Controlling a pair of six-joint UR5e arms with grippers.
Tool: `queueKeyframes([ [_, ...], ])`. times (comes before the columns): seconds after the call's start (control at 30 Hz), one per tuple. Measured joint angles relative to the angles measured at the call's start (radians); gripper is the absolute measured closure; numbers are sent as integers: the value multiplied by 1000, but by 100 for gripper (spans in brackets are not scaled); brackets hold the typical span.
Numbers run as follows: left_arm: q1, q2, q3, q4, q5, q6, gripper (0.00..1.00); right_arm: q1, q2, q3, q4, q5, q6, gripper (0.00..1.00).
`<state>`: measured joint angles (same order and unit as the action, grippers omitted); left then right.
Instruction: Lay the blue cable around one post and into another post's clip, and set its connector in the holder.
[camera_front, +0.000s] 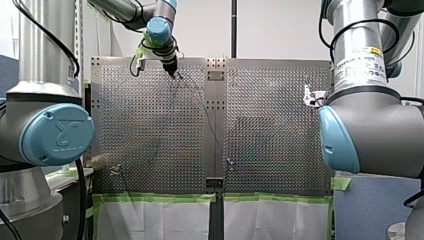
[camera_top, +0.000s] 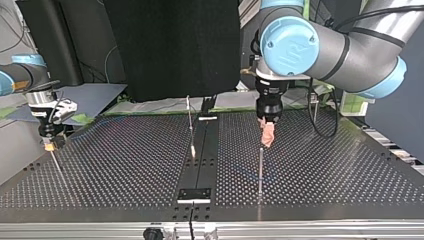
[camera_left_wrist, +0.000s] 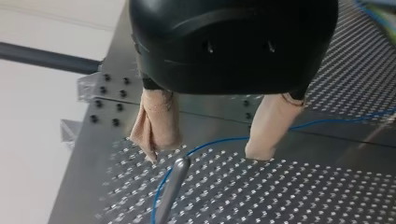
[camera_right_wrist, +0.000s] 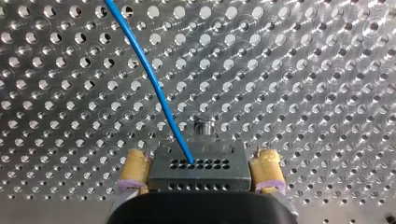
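The thin blue cable (camera_left_wrist: 219, 140) lies on the perforated table and passes between the beige-padded fingers of my left gripper (camera_left_wrist: 205, 155), which is open just above it. A metal post (camera_left_wrist: 180, 165) stands right ahead of those fingers. In the top view the left gripper (camera_top: 267, 140) hangs over that post (camera_top: 260, 170). The cable (camera_right_wrist: 154, 79) ends in a grey connector block (camera_right_wrist: 198, 168) with rows of holes. My right gripper (camera_right_wrist: 201, 179) is open, its yellow pads (camera_right_wrist: 134, 169) close on both sides of the block. A post head (camera_right_wrist: 201, 126) shows just beyond it.
A second slim post (camera_top: 190, 127) stands near the black centre strip, with a small plate (camera_top: 195, 194) at the strip's near end in the top view. Two low posts (camera_front: 117, 170) (camera_front: 229, 162) stand near the front view's lower table edge. Green tape (camera_front: 160, 197) lines that edge.
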<state>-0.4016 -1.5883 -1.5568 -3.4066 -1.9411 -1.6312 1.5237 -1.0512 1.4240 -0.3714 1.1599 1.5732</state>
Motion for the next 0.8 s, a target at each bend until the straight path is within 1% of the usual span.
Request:
queueKeyframes([
  [0.1, 0, 0, 7, -21, 19, 26, 0, 0, 0, 0, -1, 0, 0, 1],
  [0.2, 0, 0, 18, -16, 42, 52, 0, 0, 0, 0, -1, 0, 0, 1],
  [0.57, 6, 0, 30, 72, 136, 147, 0, -3, 0, 0, 1, 0, 0, 1],
  [0.67, 7, 0, 31, 94, 149, 151, 0, -4, 0, 0, 1, 0, 0, 1],
  [0.8, 9, 0, 31, 124, 141, 128, 0, -4, 0, 0, 1, 0, 0, 1],
])
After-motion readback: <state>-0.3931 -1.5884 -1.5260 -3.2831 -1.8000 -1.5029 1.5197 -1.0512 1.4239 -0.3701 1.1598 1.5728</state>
